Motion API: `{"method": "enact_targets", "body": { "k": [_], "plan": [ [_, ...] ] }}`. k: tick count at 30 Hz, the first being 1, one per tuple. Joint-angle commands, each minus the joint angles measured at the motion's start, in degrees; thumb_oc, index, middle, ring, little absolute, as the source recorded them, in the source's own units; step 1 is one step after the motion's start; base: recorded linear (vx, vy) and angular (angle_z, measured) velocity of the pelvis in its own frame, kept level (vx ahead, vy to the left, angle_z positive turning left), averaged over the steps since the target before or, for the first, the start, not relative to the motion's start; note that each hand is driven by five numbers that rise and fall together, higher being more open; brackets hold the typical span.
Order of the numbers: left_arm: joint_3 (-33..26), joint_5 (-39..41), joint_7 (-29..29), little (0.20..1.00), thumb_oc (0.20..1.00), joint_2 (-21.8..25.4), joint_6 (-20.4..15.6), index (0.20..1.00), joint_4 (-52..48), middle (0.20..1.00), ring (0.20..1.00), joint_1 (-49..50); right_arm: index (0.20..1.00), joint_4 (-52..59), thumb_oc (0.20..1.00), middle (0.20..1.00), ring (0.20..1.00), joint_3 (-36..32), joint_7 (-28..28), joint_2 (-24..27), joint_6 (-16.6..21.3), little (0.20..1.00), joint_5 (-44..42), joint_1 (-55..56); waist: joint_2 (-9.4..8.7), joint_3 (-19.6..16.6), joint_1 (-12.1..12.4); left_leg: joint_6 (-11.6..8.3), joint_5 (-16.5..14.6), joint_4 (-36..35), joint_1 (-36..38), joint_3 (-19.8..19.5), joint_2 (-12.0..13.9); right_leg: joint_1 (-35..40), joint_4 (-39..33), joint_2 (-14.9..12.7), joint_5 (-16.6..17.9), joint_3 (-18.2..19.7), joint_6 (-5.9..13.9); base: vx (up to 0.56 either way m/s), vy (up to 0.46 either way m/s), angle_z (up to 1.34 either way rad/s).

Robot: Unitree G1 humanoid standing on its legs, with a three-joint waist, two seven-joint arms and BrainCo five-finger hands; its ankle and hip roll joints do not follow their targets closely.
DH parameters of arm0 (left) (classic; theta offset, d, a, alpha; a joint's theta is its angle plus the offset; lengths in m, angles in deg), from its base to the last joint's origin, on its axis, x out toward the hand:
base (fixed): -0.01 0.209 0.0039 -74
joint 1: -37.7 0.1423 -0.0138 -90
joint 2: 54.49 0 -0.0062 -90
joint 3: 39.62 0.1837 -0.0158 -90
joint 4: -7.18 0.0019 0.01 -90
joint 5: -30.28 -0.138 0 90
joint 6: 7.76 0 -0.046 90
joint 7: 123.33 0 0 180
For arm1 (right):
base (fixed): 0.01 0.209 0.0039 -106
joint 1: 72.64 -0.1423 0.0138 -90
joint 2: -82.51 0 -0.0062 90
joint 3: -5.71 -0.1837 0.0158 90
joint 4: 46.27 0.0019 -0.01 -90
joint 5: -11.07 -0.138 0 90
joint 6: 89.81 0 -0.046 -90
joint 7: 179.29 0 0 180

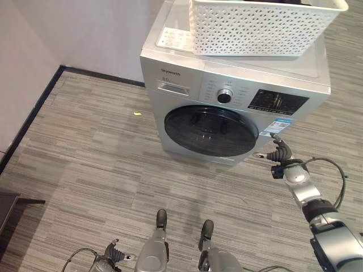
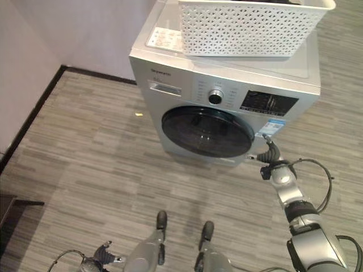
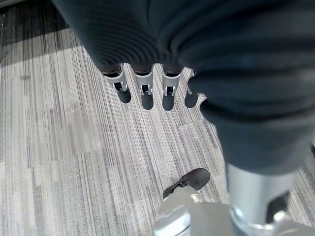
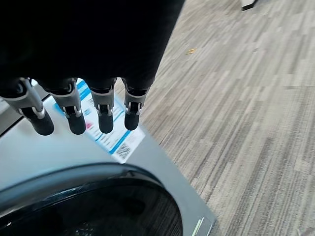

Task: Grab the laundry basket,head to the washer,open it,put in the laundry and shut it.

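The white lattice laundry basket (image 1: 261, 28) stands on top of the silver washer (image 1: 177, 72). Its round dark door (image 1: 211, 130) is closed. My right hand (image 1: 279, 156) hovers just past the door's right edge, below the blue-and-white sticker (image 4: 112, 133), with fingers (image 4: 74, 115) straight, holding nothing. The door's rim (image 4: 93, 174) curves right under those fingers. My left hand (image 1: 110, 258) hangs low at my left side above the striped floor, its fingers (image 3: 146, 91) relaxed and empty. What lies inside the basket is hidden by its wall.
A pale wall with a dark skirting (image 1: 34, 107) runs along the left and behind the washer. A small yellow scrap (image 1: 137, 113) lies on the floor left of the washer. A dark piece of furniture (image 1: 8, 207) juts in at the lower left.
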Motion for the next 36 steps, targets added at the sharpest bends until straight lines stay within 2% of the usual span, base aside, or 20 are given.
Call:
{"method": "enact_targets", "body": {
  "k": [1,10,16,20,26,36],
  "plan": [
    [3.06,1.51,-1.81,1.0,1.0,1.53,-1.2,1.0,1.32,1.0,1.0,-2.08,1.0,-0.38,1.0,1.0,1.0,1.6,3.17,2.62,2.36,1.0,-0.35,-3.22,-2.16,-0.77,1.44,0.25,-1.77,-0.01,-2.22,-2.21,-0.89,-1.02,0.17,-5.33,1.45,-0.25,5.23,0.02,0.004,0.07],
    [4.45,1.46,-2.65,1.0,1.0,1.67,-1.48,1.0,-0.16,1.0,1.0,-2.21,1.0,-5.05,1.0,1.0,1.0,3.02,4.25,4.5,2.12,1.0,0.29,-7.77,-2.01,0.46,2.53,0.38,-1.46,-0.01,-3.92,-3.25,-1.39,-1.98,0.21,-5.81,1.52,-0.99,5.3,0.02,0.006,0.08],
    [5.56,1.59,-2.96,1.0,1.0,2.04,-1.41,1.0,-0.34,1.0,1.0,-2.63,1.0,-13.23,1.0,1.0,1.0,5.36,4.6,6.91,1.21,1.0,0.99,-13.77,-0.98,1.56,3.33,0.3,-1.09,-0.01,-5.04,-3.45,-1.53,-2.77,0.11,-6.27,1.8,-1.36,5.4,0.0,0.004,0.02],
    [6.58,1.85,-3.52,1.0,1.0,2.44,-1.52,1.0,-1.52,1.0,1.0,-2.88,1.0,-17.88,1.0,1.0,1.0,7.73,5.21,8.82,0.4,1.0,2.36,-19.01,0.68,2.71,3.91,0.21,-1.03,-0.01,-6.12,-3.3,-1.95,-3.84,0.09,-6.75,2.07,-1.02,5.58,-0.01,0.015,-0.02],
    [7.7,2.48,-3.8,1.0,1.0,2.18,-1.63,1.0,-3.94,1.0,1.0,-3.02,1.0,-19.55,1.0,1.0,1.0,10.71,5.79,9.81,-0.09,1.0,4.45,-23.5,1.91,3.99,4.43,0.27,-0.18,-0.01,-8.1,-3.38,-2.15,-5.78,-0.09,-7.06,2.97,-0.52,5.72,0.0,0.0,0.0],
    [9.56,2.63,-4.32,1.0,1.0,1.83,-1.52,1.0,-6.0,1.0,1.0,-4.09,1.0,-18.31,1.0,1.0,1.0,15.16,2.95,4.96,-0.08,1.0,4.54,-26.01,1.61,5.41,5.68,0.48,0.27,-0.01,-9.45,-4.61,-2.4,-6.36,-0.12,-7.18,3.06,-1.29,5.86,0.0,-0.001,-0.01]
  ]
}}
